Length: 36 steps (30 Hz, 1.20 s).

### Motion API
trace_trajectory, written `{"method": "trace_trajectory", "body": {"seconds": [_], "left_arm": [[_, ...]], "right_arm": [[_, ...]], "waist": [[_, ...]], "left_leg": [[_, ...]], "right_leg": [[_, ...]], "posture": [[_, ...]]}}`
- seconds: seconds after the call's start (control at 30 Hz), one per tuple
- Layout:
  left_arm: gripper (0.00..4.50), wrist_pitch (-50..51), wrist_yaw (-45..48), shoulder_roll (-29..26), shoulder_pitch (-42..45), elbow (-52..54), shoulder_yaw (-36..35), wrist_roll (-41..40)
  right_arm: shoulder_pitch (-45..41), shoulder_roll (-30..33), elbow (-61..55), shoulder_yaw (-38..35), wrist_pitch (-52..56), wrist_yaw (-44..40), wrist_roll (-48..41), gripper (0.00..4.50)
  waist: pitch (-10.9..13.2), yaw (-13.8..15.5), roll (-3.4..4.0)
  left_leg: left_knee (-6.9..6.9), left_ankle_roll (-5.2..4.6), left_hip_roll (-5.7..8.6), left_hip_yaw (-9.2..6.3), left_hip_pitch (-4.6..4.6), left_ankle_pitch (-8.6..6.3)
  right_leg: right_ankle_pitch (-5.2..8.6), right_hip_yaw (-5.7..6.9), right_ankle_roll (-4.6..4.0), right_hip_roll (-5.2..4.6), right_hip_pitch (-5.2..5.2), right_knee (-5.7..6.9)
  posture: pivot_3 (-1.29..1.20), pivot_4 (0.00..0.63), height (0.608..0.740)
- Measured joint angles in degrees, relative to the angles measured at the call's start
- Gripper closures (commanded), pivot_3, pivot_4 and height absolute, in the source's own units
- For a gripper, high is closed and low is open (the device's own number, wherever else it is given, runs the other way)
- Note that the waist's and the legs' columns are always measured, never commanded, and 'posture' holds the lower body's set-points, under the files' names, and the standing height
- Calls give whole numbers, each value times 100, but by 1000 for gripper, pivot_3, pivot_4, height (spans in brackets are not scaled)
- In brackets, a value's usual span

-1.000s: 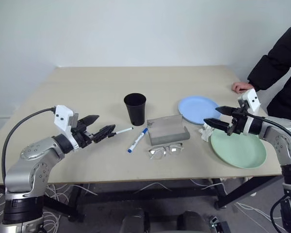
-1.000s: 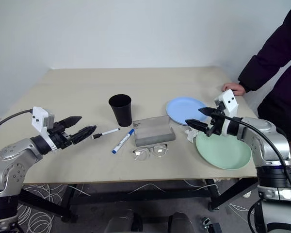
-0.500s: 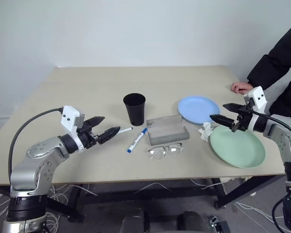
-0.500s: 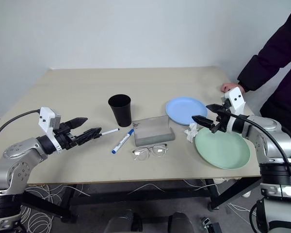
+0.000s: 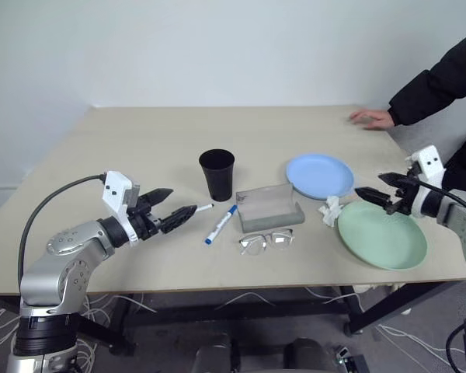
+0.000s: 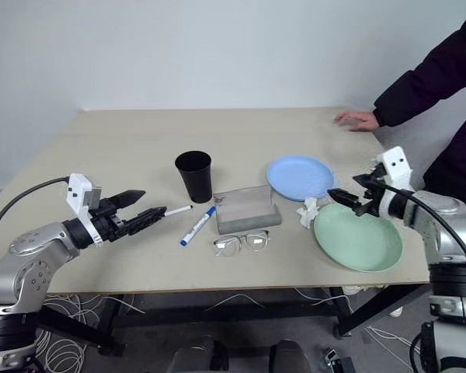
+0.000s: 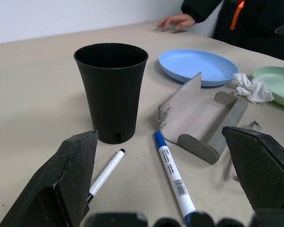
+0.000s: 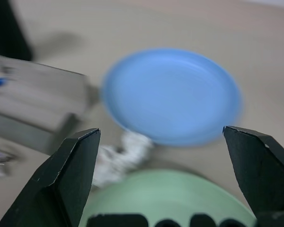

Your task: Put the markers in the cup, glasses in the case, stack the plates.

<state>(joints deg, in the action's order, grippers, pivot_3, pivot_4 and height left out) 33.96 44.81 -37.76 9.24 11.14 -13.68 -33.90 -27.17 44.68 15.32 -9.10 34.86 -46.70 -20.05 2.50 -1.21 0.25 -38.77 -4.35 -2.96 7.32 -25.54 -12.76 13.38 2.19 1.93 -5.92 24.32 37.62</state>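
The black-capped marker (image 5: pixel 199 208) is laid on the desk (image 5: pixel 140 148) just left of the black cup (image 5: pixel 217 174), its long axis aimed at the empty, spread-apart left tool (image 5: pixel 173 207), much nearer than the right.

The left claw (image 5: pixel 173 207), two black fingers spread apart and holding nothing, reaches low over the beige table (image 5: pixel 140 148) from its left front edge. The right claw (image 5: pixel 375 190), likewise spread and empty, hangs above the table's right edge, pointing inward.
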Motion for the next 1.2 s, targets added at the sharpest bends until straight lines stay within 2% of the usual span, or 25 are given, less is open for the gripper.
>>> {"method": "trace_trajectory", "body": {"seconds": [0.17,0.57,0.9,1.0,1.2], "left_arm": [[38,-161,241,-8,-5,6,54,9],[38,-507,1249,-282,10,126,167,-19],[38,-542,1397,-325,42,123,168,-18],[0,-542,1398,-325,42,123,168,-17],[0,-542,1395,-325,41,124,168,-17]], "right_arm": [[305,194,465,-172,31,181,122,0],[327,247,1508,-264,92,487,362,0],[310,246,2252,-302,-154,568,459,0],[286,245,2364,-319,-160,568,451,578],[223,233,2457,-321,-161,568,449,2616]], "waist": [[0,-1,0],[0,-18,2],[-1,-18,3],[-1,-18,3],[-1,-19,3]], "left_leg": [[-1,-2,0,3,1,1],[-3,-5,0,1,5,3],[-4,-11,2,1,7,7],[-4,-12,2,0,8,8],[-5,-13,2,-1,9,8]], "right_leg": [[0,1,0,0,-2,1],[4,-2,8,2,-4,2],[8,-3,14,2,-9,3],[9,-3,17,2,-10,3],[9,-4,17,2,-10,3]], "posture": [[0,0,740],[0,0,740],[0,0,740],[0,0,740],[0,0,740]]}}
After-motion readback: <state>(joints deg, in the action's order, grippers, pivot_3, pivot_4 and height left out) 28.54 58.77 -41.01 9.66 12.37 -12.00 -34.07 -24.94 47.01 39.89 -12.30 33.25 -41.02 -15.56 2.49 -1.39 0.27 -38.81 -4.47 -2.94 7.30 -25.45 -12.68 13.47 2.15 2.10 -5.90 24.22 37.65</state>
